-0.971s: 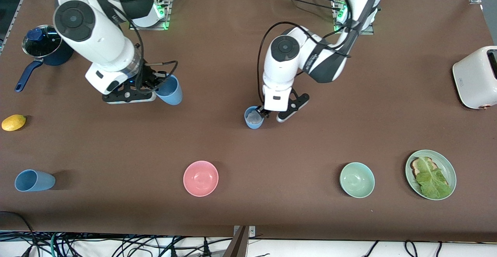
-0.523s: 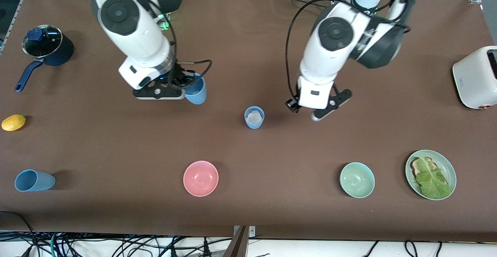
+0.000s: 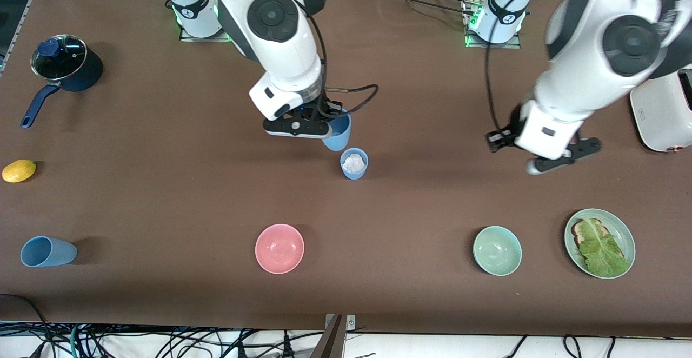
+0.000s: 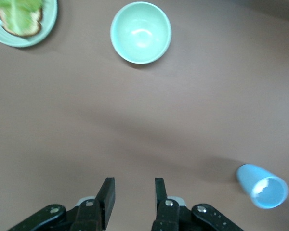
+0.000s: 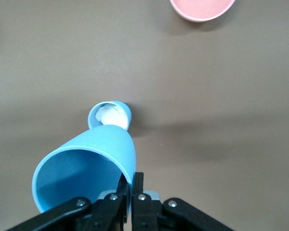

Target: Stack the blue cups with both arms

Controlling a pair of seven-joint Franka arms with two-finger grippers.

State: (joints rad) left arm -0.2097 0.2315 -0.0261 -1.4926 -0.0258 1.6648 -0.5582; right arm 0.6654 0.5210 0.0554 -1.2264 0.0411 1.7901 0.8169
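Observation:
One blue cup (image 3: 354, 163) stands upright mid-table with something white inside it; it also shows in the right wrist view (image 5: 109, 115) and the left wrist view (image 4: 262, 185). My right gripper (image 3: 326, 125) (image 5: 132, 180) is shut on the rim of a second blue cup (image 3: 338, 133) (image 5: 86, 173), held tilted in the air just beside the standing one. My left gripper (image 3: 519, 150) (image 4: 132, 185) hangs open and holds nothing, over bare table between the standing cup and the toaster. A third blue cup (image 3: 47, 251) lies on its side near the front edge at the right arm's end.
A pink bowl (image 3: 279, 248) (image 5: 202, 7), a green bowl (image 3: 497, 250) (image 4: 140, 32) and a plate (image 3: 630, 239) of toast and lettuce line the front. A dark blue saucepan (image 3: 67, 68) and a lemon (image 3: 19, 170) sit at the right arm's end, a white toaster (image 3: 662, 106) at the left arm's.
My left gripper has let go of the standing cup and swung away toward the toaster. My right arm has carried its cup across the table to beside the standing cup.

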